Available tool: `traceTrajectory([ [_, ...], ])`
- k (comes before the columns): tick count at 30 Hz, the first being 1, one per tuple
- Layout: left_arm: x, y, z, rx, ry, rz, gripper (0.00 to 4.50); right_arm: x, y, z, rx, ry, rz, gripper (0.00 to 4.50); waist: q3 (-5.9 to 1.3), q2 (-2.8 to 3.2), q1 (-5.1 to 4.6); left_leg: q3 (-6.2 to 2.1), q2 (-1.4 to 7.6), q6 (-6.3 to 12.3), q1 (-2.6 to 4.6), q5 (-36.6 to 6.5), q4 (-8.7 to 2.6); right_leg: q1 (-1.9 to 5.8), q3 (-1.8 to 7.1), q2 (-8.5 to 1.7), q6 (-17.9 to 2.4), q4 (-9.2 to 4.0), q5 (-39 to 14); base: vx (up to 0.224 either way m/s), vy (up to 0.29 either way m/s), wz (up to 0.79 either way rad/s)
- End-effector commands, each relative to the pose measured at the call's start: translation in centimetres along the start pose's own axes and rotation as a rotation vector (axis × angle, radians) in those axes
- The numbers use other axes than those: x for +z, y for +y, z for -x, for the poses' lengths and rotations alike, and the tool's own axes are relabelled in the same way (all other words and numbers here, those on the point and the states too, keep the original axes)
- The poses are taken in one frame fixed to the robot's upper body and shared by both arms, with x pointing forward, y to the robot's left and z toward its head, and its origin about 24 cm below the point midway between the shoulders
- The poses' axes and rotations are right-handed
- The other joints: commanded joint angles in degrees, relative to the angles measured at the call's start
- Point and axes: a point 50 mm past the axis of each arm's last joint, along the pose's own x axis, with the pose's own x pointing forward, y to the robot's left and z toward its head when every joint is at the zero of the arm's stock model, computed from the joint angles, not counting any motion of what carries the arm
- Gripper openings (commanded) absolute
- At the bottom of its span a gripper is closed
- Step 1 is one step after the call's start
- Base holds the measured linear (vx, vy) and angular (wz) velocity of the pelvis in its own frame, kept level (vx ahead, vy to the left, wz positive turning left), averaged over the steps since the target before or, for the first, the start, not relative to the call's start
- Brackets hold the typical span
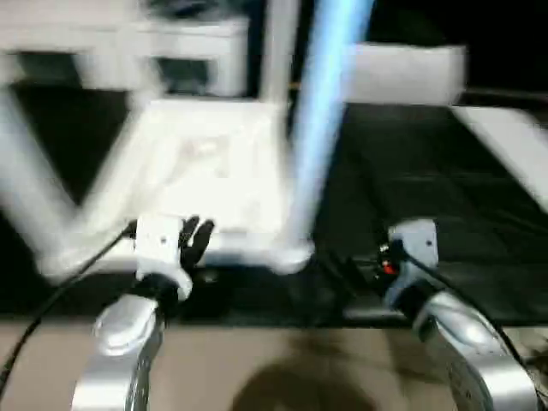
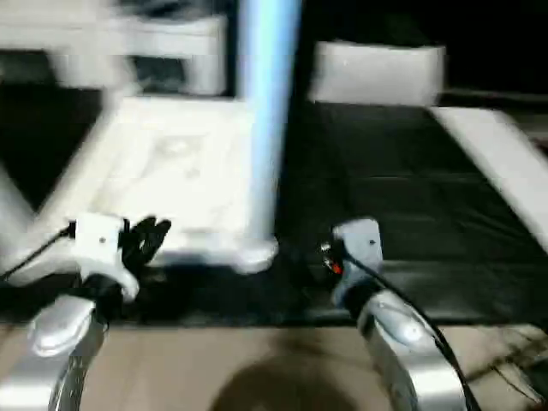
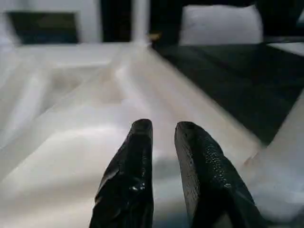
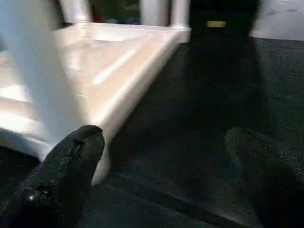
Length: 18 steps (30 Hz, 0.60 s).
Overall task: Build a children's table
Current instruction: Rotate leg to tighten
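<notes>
On the left part of the black work mat (image 1: 411, 188) in the left eye view lies the white plastic square tabletop (image 1: 205, 171), underside up, ribs faintly visible through blur. One long tapered white tube leg (image 1: 321, 128), tinted blue, stands upright from its near right corner socket. A second leg (image 1: 30, 188) slants off the near left corner, and a third (image 1: 278, 51) rises at the far right corner; with one at the far left corner, four legs counted here. The left gripper (image 1: 195, 240) sits at the tabletop's near edge, black fingers close together, nothing between them. The right gripper (image 1: 385, 257) is over the mat, right of the upright leg. A white block (image 1: 402, 73) sits at the mat's far side and a flat white board strip (image 1: 514, 150) lies at the right.

Right eye view: same layout, upright leg (image 2: 265, 120) between the two silver forearms.

Left wrist view: two black fingers (image 3: 137, 166) with a narrow gap, empty, hovering over the tabletop's (image 3: 71, 118) ribbed surface.

Right wrist view: two fingers (image 4: 71, 166) spread wide, empty, above the mat; the tabletop's raised rim corner (image 4: 123, 95) and the base of the upright leg (image 4: 42, 71) lie just beside one finger.
</notes>
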Motion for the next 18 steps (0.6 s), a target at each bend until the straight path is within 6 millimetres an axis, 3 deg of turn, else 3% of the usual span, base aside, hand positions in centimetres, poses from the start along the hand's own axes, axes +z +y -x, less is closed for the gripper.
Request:
traceTrajectory([
  [1,0.0,-0.5,-0.3,-0.038,-0.005,0.015,0.95,0.1,-0.6,0.2,-0.03,-0.009,0.02,4.5,-2.59,-2.52,0.41,1.19,-1.33,17.26,-2.87,-2.65,-1.74,6.32,4.76,-2.14,-1.1,-8.14,2.05,0.071,-0.093,-0.05],
  [2,0.1,-0.5,-0.4,-0.054,-0.007,0.016,1.14,0.1,-0.6,0.2,-0.033,-0.01,0.019,4.5,-1.46,-1.5,1.98,-1.16,-0.25,10.07,-4.43,-3.15,3.93,8.58,9.3,-10.09,-6.57,-11.74,-18.68,0.071,-0.093,-0.05],
  [3,0.1,-0.5,-0.4,-0.054,-0.007,0.016,1.24,0.1,-0.6,0.2,-0.033,-0.01,0.019,4.5,-1.33,-1.41,2.3,-2.18,0.62,6.38,-5.21,0.1,4.11,8.88,8.4,-9.99,-7.86,-10.75,-20.1,0.079,-0.088,-0.11],
  [4,0.1,-0.7,-0.4,-0.118,0.005,0.018,1.31,0.2,-0.6,0.3,-0.038,-0.021,0.012,4.5,-1.36,-0.62,2.18,-2.21,1.39,1.05,-5.13,10.36,-0.53,7.76,5.46,-5.6,-10.32,-7.84,0.45,0.1,-0.057,-0.12],
  [5,0.1,-0.9,-0.5,-0.171,0.008,0.016,1.36,0.3,-0.7,0.3,-0.042,-0.031,0.005,4.5,-1.35,0.88,1.78,-1.62,2.16,0.18,-4.1,16.01,-4.23,6.29,2.39,-2.24,-9.32,-6.65,9.33,0.1,-0.057,-0.12],
  [6,0.2,-0.9,-0.5,-0.196,0.003,0.01,1.36,0.4,-0.6,0.3,-0.038,-0.035,0.005,4.5,-1.34,2.11,1.5,-2.05,2.7,0.92,-5.03,15.9,-4.78,6.51,2.12,-1.8,-8.66,-5.83,12.92,0.098,-0.021,-0.18],
  [7,0.1,-1.1,-0.7,-0.251,0.008,0.002,1.65,0.4,-0.6,0.2,-0.026,-0.044,0.005,4.5,-1.44,2.01,1.18,-1.89,3.13,1.17,-4.53,16.01,-4.23,5.91,2.32,-1.2,-8.2,-5.73,16.46,0.072,0.013,-0.07],
  [8,0.1,-1.1,-0.7,-0.251,0.008,0.002,1.65,0.4,-0.6,0.2,-0.026,-0.044,0.005,4.5,-2.31,2.42,1.3,-2.03,3.92,1.05,-3.09,16.55,-3.7,5.3,2.47,-1.26,-9.4,-4.83,21.36,0.072,0.013,-0.07],
  [9,0.0,-1.2,-1.0,-0.302,0.024,-0.014,1.72,0.5,-0.7,0.1,-0.013,-0.05,0.004,4.5,-2.63,2.72,1.21,-2.11,3.91,0.77,-3.25,17.46,-3.72,5.8,2.33,-1.3,-10.34,-4.61,23.26,0.0,0.0,0.0],
  [10,-0.1,-1.3,-1.3,-0.363,0.037,-0.029,1.73,0.6,-0.7,0.0,0.007,-0.055,0.016,4.5,-2.37,3.01,1.29,-2.21,4.16,0.16,-3.17,16.3,-3.96,5.54,1.98,-1.27,-11.61,-4.92,23.22,0.0,0.0,0.0],
  [11,-0.3,-1.2,-1.6,-0.414,0.055,-0.042,1.76,0.6,-0.6,-0.1,0.032,-0.053,0.028,4.5,-2.03,2.78,1.2,-2.09,4.12,-0.1,-3.2,13.62,-4.23,5.46,1.97,-1.29,-11.88,-5.33,21.11,0.0,0.0,0.0],
  [13,-0.5,-0.8,-2.5,-0.533,0.103,-0.074,2.17,0.5,-0.5,-0.2,0.111,-0.038,0.042,4.5,-1.31,3.01,0.98,-1.97,4.5,-1.19,-2.67,-0.72,-5.52,5.52,2.07,-1.85,-12.83,-6.45,7.74,0.0,0.0,0.0],
  [14,-0.7,-0.5,-3.0,-0.57,0.129,-0.092,2.17,0.4,-0.5,-0.2,0.141,-0.025,0.051,4.5,-1.27,2.85,0.79,-1.92,4.71,-1.38,-2.54,-3.77,-5.76,5.59,2.16,-2.18,-13.21,-6.73,4.33,0.0,0.0,0.0],
  [15,-0.8,0.0,-3.6,-0.613,0.164,-0.114,2.25,0.3,-0.6,-0.2,0.177,-0.007,0.062,4.5,-1.03,2.85,0.7,-1.63,4.58,-1.08,-2.33,-6.47,-5.96,5.16,2.27,-2.08,-13.06,-7.16,0.71,0.0,0.0,0.0],
  [17,-0.8,0.4,-4.0,-0.648,0.185,-0.131,2.35,0.3,-0.7,-0.3,0.201,0.003,0.077,4.5,-0.94,2.86,0.55,-1.36,4.64,-1.14,-2.46,-7.81,-6.11,5.21,2.4,-2.48,-13.05,-7.46,-1.78,0.0,0.0,0.0],
  [18,-0.7,1.0,-4.6,-0.71,0.224,-0.163,2.6,0.4,-0.9,-0.3,0.235,0.014,0.092,4.5,-1.1,2.04,0.41,-0.95,4.99,-1.3,-2.54,-7.74,-6.12,5.16,2.45,-2.65,-12.81,-7.59,-3.19,0.0,0.0,0.0],
])
